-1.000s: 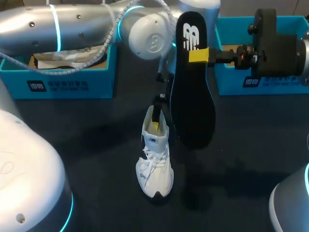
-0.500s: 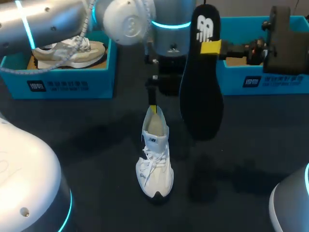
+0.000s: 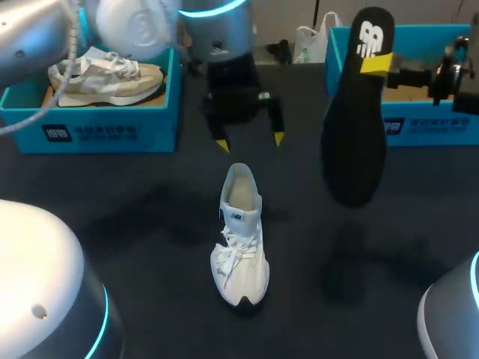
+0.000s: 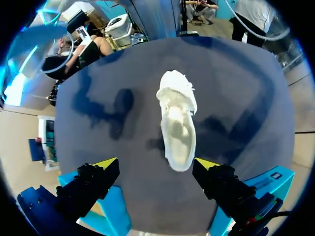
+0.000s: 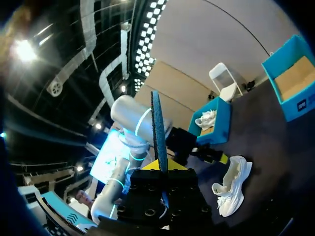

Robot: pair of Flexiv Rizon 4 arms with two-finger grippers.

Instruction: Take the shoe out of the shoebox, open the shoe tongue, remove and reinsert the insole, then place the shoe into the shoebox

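From above, my left claw hangs over the bench just behind the heel of the white shoe. Its yellow-tipped fingers are spread wide with nothing between them. The shoe stands on its sole near the middle of the bench, toe toward my side and laces on top.

The left wrist view adds what the head view cannot. Past the left claw I look straight down into the mouth of the white shoe. Its heel end lies ahead of the parted fingers and touches neither.

My right claw is clamped on the black insole near its logo end. The rest of the insole hangs down in front of the right shoebox.

In the right wrist view the insole shows edge-on, a thin dark blade rising from the right claw, which is pressed against it from both sides. The white shoe sits on the bench beyond.

The left shoebox holds a tan shoe. The right wrist view shows that same left shoebox and its tan shoe from the side. Of the right shoebox I see the blue walls and a wide stretch of brown floor.
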